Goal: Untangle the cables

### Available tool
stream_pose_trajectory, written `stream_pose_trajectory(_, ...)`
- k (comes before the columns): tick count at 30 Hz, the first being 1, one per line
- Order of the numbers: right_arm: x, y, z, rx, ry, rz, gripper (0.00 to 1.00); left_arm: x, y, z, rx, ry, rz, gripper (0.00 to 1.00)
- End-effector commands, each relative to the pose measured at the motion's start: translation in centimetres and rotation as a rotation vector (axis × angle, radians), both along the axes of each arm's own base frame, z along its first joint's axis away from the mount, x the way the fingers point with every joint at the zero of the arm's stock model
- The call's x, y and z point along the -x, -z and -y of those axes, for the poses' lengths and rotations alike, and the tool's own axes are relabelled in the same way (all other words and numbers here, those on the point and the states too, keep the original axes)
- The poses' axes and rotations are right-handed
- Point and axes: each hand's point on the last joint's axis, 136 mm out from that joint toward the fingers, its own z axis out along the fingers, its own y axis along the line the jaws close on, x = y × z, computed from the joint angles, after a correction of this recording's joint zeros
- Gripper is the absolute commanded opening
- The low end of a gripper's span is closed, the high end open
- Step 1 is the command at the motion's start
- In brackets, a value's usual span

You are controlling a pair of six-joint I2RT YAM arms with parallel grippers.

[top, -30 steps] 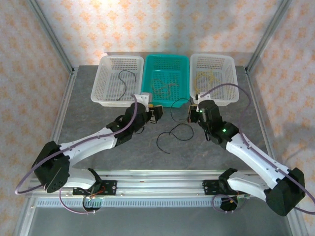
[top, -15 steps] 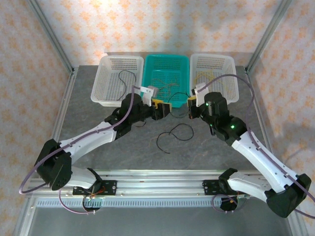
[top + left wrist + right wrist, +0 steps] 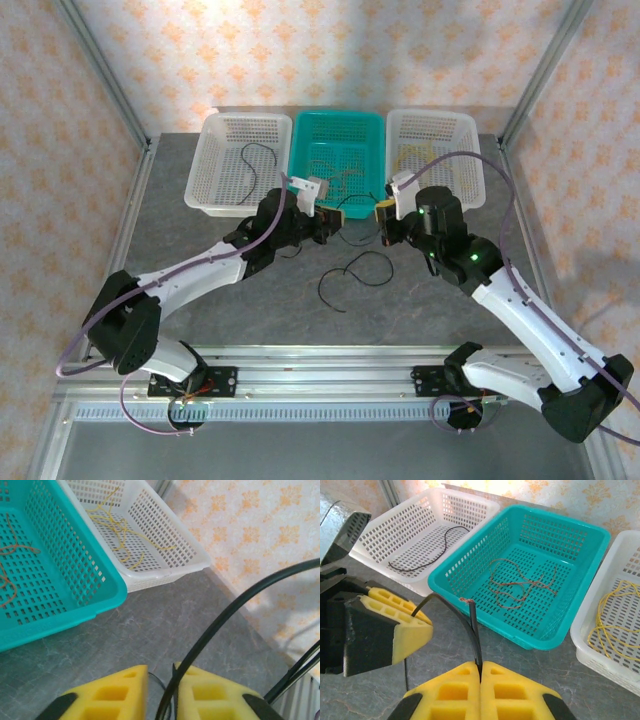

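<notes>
Your left fingers (image 3: 215,695) and right fingers (image 3: 515,690) each pinch shut on one black cable (image 3: 476,635), strung between them at 6 o'clock from the teal basket (image 3: 298,150). Another black loop (image 3: 350,275) lies loose on the surface (image 3: 420,310), nearer you.

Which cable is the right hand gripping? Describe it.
Find the teal basket, middle of the far row. Before its near rim, a thin black cable arcs through the air from the right hand to the left hand. Its black neighbour lies flat on the table instead.
</notes>
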Motion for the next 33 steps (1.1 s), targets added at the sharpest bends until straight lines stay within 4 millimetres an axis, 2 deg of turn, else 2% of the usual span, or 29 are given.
stream_pose_trajectory(1,-0.4,-0.8,0.2,-0.046,0.04,0.034,0.0,-0.2,-3.0,0.3,0.058,-0.005,0.07,0.0)
stream_pose_trajectory(8,-1.5,0.3,-0.1,-0.069,0.071,0.021,0.0,0.3,-4.7,0.8,0.1,0.029,0.074,0.0)
stream_pose_trajectory(9,-1.7,0.6,-0.2,-0.077,0.08,0.016,0.05,0.4,-5.0,0.9,0.112,0.035,0.076,0.0)
stream_pose_trajectory(12,-3.0,1.9,0.0,-0.091,0.152,-0.016,0.32,0.7,-5.9,1.1,0.135,0.053,0.084,0.0)
stream_pose_trajectory(14,-3.9,2.8,0.4,-0.099,0.212,-0.031,0.4,0.7,-6.3,1.1,0.139,0.059,0.092,0.0)
stream_pose_trajectory(16,-5.0,3.8,1.2,-0.104,0.291,-0.054,0.44,0.7,-6.5,1.1,0.139,0.059,0.096,0.0)
stream_pose_trajectory(22,-7.3,8.0,4.4,-0.126,0.442,-0.191,0.44,1.0,-7.3,0.4,0.135,0.036,0.115,0.0)
stream_pose_trajectory(26,-7.7,8.9,6.2,-0.131,0.507,-0.21,0.43,0.7,-6.6,-1.0,0.062,-0.017,0.118,0.0)
stream_pose_trajectory(29,-7.7,9.6,7.6,-0.133,0.555,-0.228,0.44,-0.1,-5.9,-2.9,0.008,-0.092,0.102,0.0)
stream_pose_trajectory(31,-7.7,10.0,8.7,-0.125,0.603,-0.241,0.46,-0.5,-5.9,-4.3,-0.002,-0.135,0.097,0.0)
stream_pose_trajectory(33,-7.7,10.4,10.1,-0.122,0.663,-0.248,0.54,-0.9,-6.2,-5.9,-0.003,-0.177,0.103,0.0)
